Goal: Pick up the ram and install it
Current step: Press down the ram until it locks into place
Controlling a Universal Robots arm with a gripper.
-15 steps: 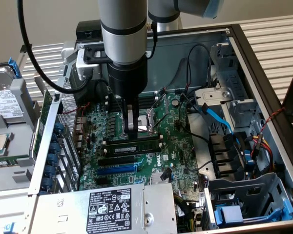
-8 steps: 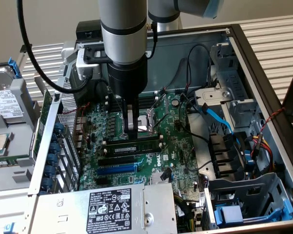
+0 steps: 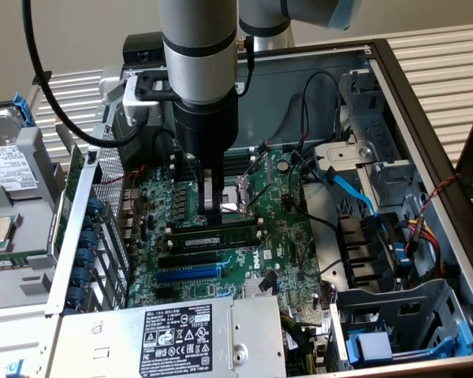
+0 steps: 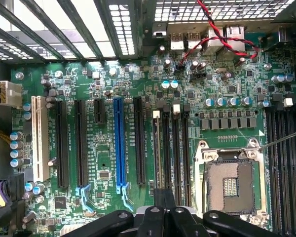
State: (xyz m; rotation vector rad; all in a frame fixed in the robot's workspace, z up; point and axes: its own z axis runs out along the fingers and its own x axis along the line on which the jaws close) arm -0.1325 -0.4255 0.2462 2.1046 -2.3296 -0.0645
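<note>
Arm (image 3: 199,55) vertical, end effector (image 3: 210,211) pointing down, fingers closed.

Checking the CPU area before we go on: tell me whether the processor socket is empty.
Yes, the processor socket lies open, showing bare contacts and no chip.

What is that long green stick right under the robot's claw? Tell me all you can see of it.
The ram is a long, thin green circuit board with dark chips along its face. It stands on edge, level, on the motherboard, running parallel to the empty black slots beside it. The shut gripper is right above its middle; whether it touches the top edge I cannot tell.
</note>
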